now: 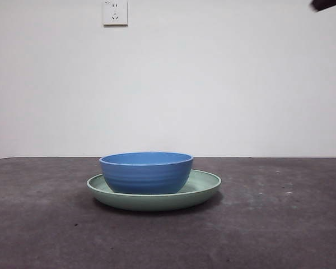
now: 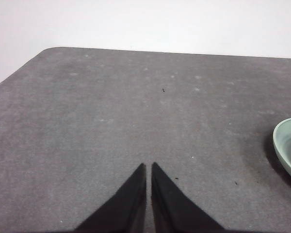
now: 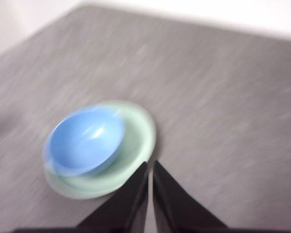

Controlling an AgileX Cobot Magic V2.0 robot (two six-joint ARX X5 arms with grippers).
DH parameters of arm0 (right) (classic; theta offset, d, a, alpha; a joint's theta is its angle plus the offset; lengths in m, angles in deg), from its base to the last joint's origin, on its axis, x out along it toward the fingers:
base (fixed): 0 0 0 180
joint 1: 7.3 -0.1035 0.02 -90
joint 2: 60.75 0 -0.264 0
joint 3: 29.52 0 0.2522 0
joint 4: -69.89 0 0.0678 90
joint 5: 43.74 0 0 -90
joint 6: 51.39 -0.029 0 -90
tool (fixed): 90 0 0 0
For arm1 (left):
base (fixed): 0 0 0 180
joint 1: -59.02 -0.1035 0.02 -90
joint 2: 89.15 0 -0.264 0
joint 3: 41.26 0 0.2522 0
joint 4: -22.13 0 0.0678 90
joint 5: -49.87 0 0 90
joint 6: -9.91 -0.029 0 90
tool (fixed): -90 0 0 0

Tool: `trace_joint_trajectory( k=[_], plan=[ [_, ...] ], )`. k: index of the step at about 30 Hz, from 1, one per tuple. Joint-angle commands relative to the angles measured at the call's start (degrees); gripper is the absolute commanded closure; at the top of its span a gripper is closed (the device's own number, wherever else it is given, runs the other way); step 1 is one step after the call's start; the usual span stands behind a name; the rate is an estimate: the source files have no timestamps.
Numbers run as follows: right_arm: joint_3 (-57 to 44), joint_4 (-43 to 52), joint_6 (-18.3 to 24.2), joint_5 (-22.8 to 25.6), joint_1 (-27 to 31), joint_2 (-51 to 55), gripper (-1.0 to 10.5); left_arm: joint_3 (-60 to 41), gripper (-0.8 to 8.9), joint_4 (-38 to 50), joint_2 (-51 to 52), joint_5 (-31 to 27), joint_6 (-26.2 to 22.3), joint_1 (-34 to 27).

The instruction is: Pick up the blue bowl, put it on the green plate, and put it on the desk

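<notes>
The blue bowl (image 1: 146,172) sits upright inside the green plate (image 1: 204,186), which rests on the desk (image 1: 280,224) at the middle. In the blurred right wrist view the bowl (image 3: 85,141) lies in the plate (image 3: 136,141), and my right gripper (image 3: 150,165) is shut and empty, raised above and beside them. It shows as a black tip (image 1: 329,4) at the top right corner of the front view. My left gripper (image 2: 149,166) is shut and empty over bare desk (image 2: 111,121), with the plate's rim (image 2: 285,145) off to one side.
A white wall socket (image 1: 115,12) is on the wall behind the desk. The desk's rounded far corner (image 2: 51,51) shows in the left wrist view.
</notes>
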Motion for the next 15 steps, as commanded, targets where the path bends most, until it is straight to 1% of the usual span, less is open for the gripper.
trace_joint_trajectory(
  k=[1,5,7,11,15],
  plan=[
    [-5.16,6.47,0.24,0.07,5.68,4.63,9.4,-1.18,7.95,-0.5,0.11,-0.09,0.13,0.0],
    [-15.21,16.37,0.13,0.22,12.22,13.09,9.4,-1.18,7.95,-0.5,0.11,-0.09,0.13,0.0],
    [-20.7,20.85,-0.02,0.61,14.12,17.55,9.4,-1.18,7.95,-0.5,0.11,-0.09,0.13,0.0],
    [-29.86,27.58,-0.02,4.04,15.15,25.07,9.4,-1.18,7.95,-0.5,0.13,-0.09,0.13,0.0],
    [-36.48,31.15,-0.04,7.15,15.15,30.97,9.4,-1.18,7.95,-0.5,0.11,-0.09,0.13,0.0]
  ],
)
